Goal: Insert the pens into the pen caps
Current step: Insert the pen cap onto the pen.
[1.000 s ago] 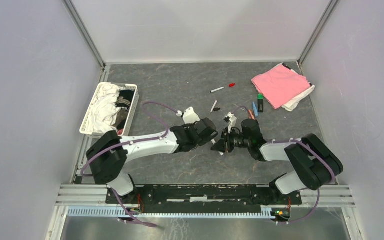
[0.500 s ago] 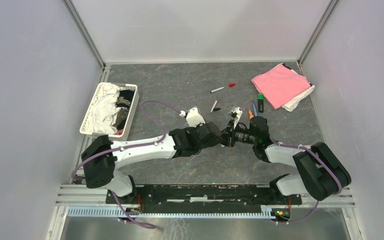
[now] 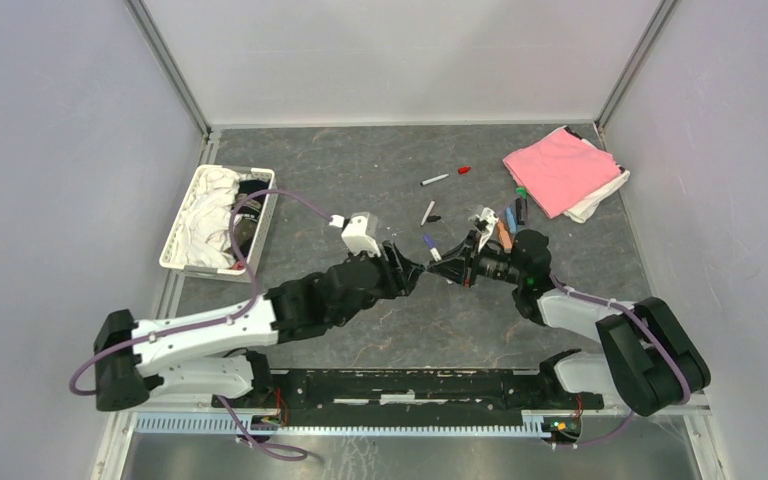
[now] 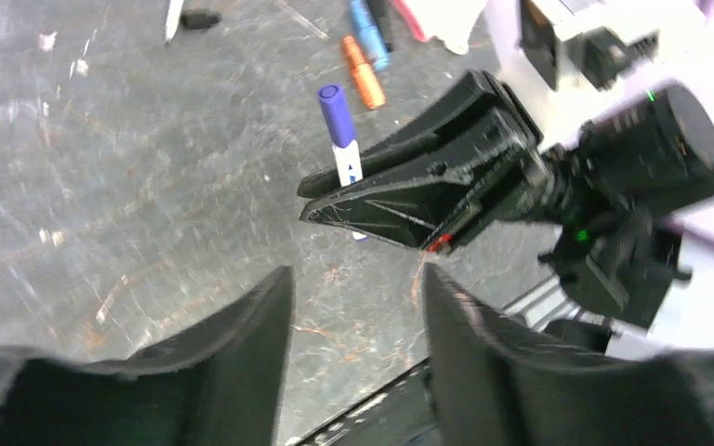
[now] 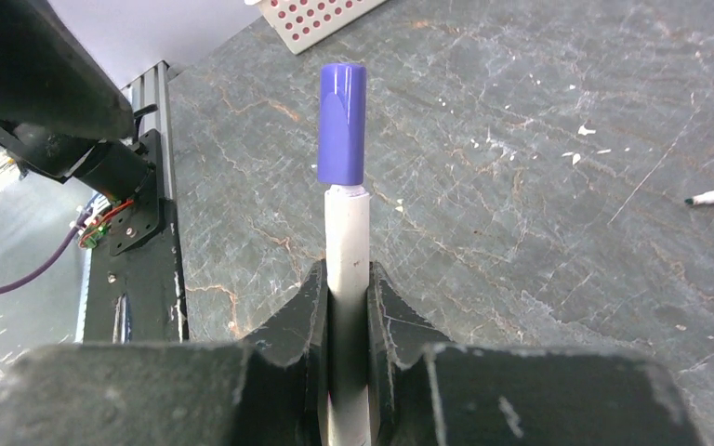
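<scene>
The pen (image 5: 346, 251), wearing its blue-purple cap (image 5: 341, 121), is clamped in our right gripper (image 5: 345, 283) above the desk (image 3: 360, 190); our left gripper (image 4: 355, 279) hangs just left, jaws apart, empty; farther off a thin pen (image 3: 434, 180) lies uncapped near a red cap (image 3: 464, 170); most pairings remain, we judge.

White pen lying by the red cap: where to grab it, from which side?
Probably mid-barrel on the white pen, coming straight down with the jaws across its thin width. It lies flat and slanted on the table, with bare surface along both long sides. The red cap sits just off one end, so stay clear of that end.
</scene>
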`<state>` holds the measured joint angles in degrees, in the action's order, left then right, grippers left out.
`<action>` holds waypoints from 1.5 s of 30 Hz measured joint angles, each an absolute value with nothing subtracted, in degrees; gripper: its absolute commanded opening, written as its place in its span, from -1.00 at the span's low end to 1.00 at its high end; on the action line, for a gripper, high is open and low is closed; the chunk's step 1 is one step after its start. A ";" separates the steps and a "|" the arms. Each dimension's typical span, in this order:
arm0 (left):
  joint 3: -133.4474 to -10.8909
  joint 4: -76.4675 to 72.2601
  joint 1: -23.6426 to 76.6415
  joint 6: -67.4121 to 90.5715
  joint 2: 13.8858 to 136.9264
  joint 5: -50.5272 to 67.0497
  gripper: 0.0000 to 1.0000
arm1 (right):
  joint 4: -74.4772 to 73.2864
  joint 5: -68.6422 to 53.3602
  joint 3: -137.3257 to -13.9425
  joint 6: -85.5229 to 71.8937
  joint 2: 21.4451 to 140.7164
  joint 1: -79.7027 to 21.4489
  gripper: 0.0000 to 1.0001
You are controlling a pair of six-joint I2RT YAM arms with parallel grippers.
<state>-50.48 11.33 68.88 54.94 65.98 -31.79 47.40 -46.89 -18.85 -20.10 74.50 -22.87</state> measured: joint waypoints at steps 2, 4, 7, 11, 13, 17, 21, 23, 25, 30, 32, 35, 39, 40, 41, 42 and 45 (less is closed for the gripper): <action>-46.46 6.02 68.88 49.23 61.63 -29.56 0.57 | 47.75 -47.99 -18.85 -20.08 73.65 -22.15 -1.00; -43.18 0.05 68.75 43.94 58.63 -26.83 0.59 | 48.29 -49.58 -18.83 -19.90 71.99 -21.15 -1.00; -40.49 -8.60 67.29 37.93 57.58 -20.80 0.60 | 49.30 -52.12 -18.83 -19.29 69.34 -19.90 -1.00; -36.97 -21.47 60.95 34.94 58.37 -9.10 0.91 | 50.09 -56.01 -18.83 -18.72 65.25 -17.96 -1.00; -36.05 -26.04 57.58 34.85 59.00 -5.28 0.99 | 50.04 -57.17 -18.83 -18.57 63.77 -17.08 -1.00; -35.40 -33.76 54.78 34.94 60.84 -1.32 0.99 | 49.56 -59.11 -18.98 -18.57 62.59 -16.05 -1.00; -35.40 -39.75 54.76 35.11 64.58 0.10 0.84 | 49.41 -60.62 -18.98 -19.57 62.59 -15.99 -1.00; -35.40 -42.30 54.76 35.40 66.72 0.56 0.78 | 49.60 -60.86 -18.98 -20.01 62.59 -15.99 -1.00; -35.40 -44.47 54.87 35.51 68.79 0.71 0.71 | 49.95 -61.23 -18.98 -20.88 62.63 -15.94 -1.00; -35.42 -47.03 55.64 35.53 71.68 0.58 0.37 | 51.64 -61.58 -18.98 -23.46 62.94 -15.84 -1.00; -35.70 -47.46 55.81 35.62 72.58 0.56 0.28 | 52.34 -61.65 -18.98 -24.34 63.02 -15.84 -1.00; -36.32 -48.16 55.99 35.64 74.04 0.51 0.17 | 53.10 -61.67 -18.98 -25.26 63.22 -15.84 -1.00; -37.54 -48.29 56.01 35.64 75.70 0.56 0.02 | 53.36 -61.67 -18.98 -25.76 63.59 -15.84 -1.00; -37.76 -48.38 56.01 35.66 76.01 0.56 -0.03 | 53.39 -61.67 -18.98 -25.87 63.59 -15.84 -1.00; -37.91 -48.40 56.01 35.66 76.20 0.56 -0.05 | 53.47 -61.67 -18.98 -25.96 63.59 -15.84 -1.00; -38.00 -48.45 56.01 35.68 76.36 0.56 -0.07 | 53.54 -61.69 -18.98 -26.04 63.59 -15.84 -1.00; -38.00 -48.51 56.01 35.68 76.38 0.56 -0.14 | 53.56 -61.69 -18.98 -26.28 63.61 -15.77 -1.00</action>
<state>-38.00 -48.51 56.01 35.68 76.38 0.56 53.56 -61.69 -18.98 -26.28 63.61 -15.77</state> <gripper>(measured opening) 0.462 0.168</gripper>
